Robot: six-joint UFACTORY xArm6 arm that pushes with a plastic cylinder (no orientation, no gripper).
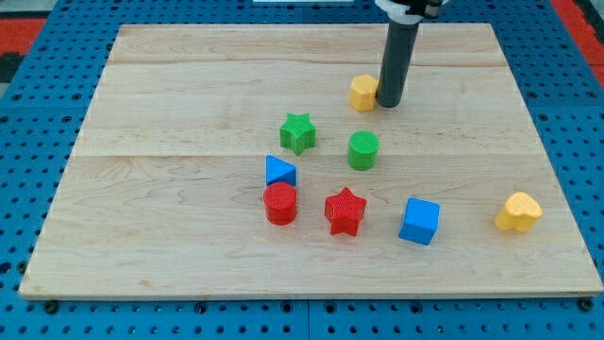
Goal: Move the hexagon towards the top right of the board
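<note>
A yellow hexagon block [362, 92] lies on the wooden board [189, 85] in the upper middle. My dark rod comes down from the view's top, and my tip [391, 103] rests on the board just to the right of the hexagon, touching or nearly touching its right side.
A green star [298, 132] and a green cylinder [363, 149] lie below the hexagon. A blue triangle [279, 171], red cylinder [280, 203], red star [344, 211] and blue cube [419, 221] lie lower. A yellow heart-like block [518, 212] sits near the right edge.
</note>
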